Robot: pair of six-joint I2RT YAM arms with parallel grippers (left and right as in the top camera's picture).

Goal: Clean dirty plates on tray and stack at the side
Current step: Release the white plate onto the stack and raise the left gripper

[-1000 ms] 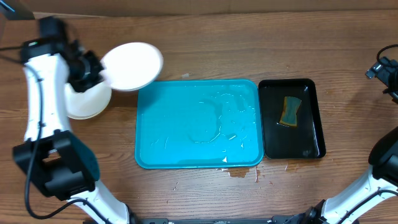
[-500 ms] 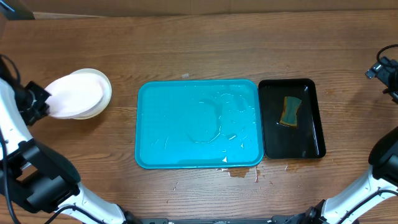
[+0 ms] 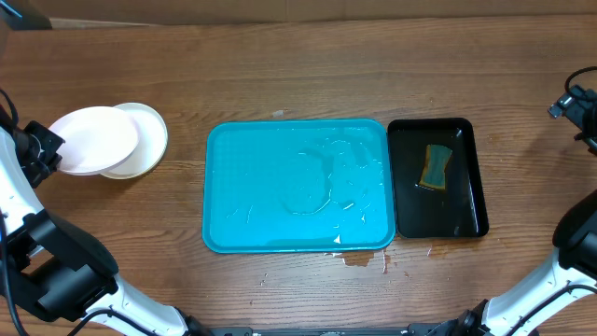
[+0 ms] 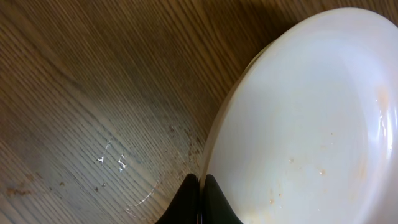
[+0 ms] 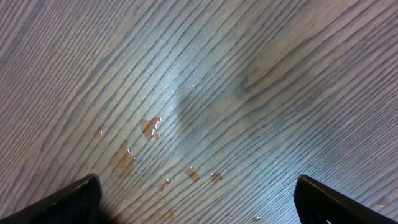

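Note:
My left gripper [image 3: 44, 152] is shut on the rim of a white plate [image 3: 91, 140], which overlaps the left part of a pale plate stack [image 3: 149, 140] left of the tray. I cannot tell whether it rests on the stack. In the left wrist view the closed jaws [image 4: 200, 190] pinch the plate's edge, and the plate [image 4: 311, 124] shows faint orange specks. The turquoise tray [image 3: 216, 187] holds no plates, only water streaks. My right gripper [image 5: 199, 199] is open and empty over bare wood at the far right edge [image 3: 580, 105].
A black tray [image 3: 466, 217] with a sponge [image 3: 436, 166] sits right of the turquoise tray. Water drops lie on the wood by the tray's front edge [image 3: 359, 259] and under the right gripper [image 5: 149, 127].
My left gripper carried the white plate left, from the tray's back-left corner to over the stack, then a little further left. The right arm has not moved.

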